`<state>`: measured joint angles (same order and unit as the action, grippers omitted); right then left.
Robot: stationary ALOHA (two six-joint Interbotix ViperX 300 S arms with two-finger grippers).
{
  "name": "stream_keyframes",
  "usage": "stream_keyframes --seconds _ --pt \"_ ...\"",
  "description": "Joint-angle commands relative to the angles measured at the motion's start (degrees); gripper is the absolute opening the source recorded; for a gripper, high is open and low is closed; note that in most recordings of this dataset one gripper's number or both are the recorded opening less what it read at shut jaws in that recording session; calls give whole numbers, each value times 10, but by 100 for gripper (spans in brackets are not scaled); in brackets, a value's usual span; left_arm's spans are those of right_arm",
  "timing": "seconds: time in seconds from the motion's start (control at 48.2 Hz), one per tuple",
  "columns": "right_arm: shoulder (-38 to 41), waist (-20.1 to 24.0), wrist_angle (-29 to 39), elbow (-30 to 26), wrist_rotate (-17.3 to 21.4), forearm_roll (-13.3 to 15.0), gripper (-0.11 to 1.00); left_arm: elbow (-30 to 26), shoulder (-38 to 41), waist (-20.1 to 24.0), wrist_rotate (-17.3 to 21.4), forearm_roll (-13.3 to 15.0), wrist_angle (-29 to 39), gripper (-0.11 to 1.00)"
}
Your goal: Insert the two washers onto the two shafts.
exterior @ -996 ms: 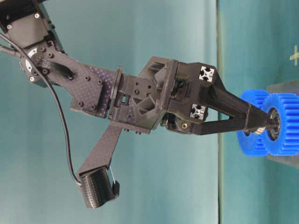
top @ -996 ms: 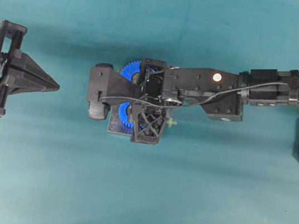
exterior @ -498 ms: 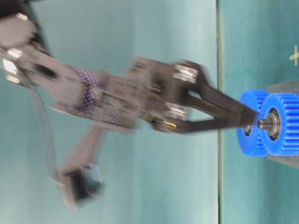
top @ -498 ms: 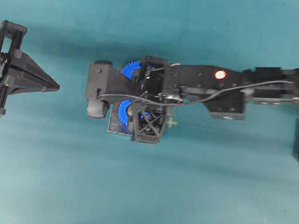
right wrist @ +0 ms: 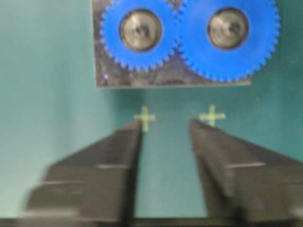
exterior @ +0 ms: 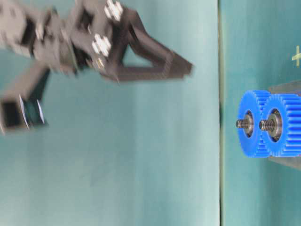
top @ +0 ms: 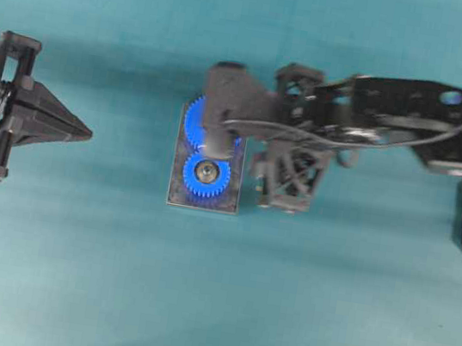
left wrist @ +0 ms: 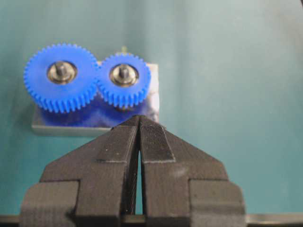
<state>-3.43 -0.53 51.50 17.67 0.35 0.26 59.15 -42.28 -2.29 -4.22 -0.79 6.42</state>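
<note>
Standing upright from two meshed blue gears (left wrist: 60, 78) are two threaded shafts (exterior: 241, 124), long axes square to the surface (top: 324, 309) and tips pointing straight away from it. Shows a silver ring (left wrist: 124, 74) around each shaft at the gear's hub; cannot tell whether either is the washer or a bearing (too small). Seats both gears on a grey plate (right wrist: 102, 71) lying flat on plain teal surface, with a teal backdrop behind.

Puts the right gripper (right wrist: 165, 125) well above the gears, jaws parted with nothing between them. Reveals two yellow crosses (right wrist: 144, 117) just beside the plate in the right wrist view. Keeps the left gripper (left wrist: 139, 120) well apart from the plate, aimed at it, jaws clenched together and empty. Blurs the right gripper in the table-level view.
</note>
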Motion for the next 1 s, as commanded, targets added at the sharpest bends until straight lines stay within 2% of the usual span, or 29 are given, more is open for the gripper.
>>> stream_keyframes --seconds 0.0,0.228,0.332,0.519,0.643,0.872,0.976 --pt "-33 0 -30 18 5 1 35 -5 -1 -1 4 -2 -4 0" --pt "-66 -5 -127 84 4 1 10 -4 -2 -1 25 -2 -5 0" --pt "-81 -5 -160 110 4 1 4 -3 -4 -1 27 -2 -5 0" --pt "-112 -6 -205 156 4 1 1 2 -15 -1 30 -2 -8 0" --pt "-143 -6 -261 202 3 1 1 10 -29 -1 29 -2 -17 0" --pt "-196 -6 -432 305 4 1 1 19 -43 -1 27 -2 -18 0" --pt "-211 -6 -487 345 6 -4 1 20 -41 -1 24 -2 -20 0"
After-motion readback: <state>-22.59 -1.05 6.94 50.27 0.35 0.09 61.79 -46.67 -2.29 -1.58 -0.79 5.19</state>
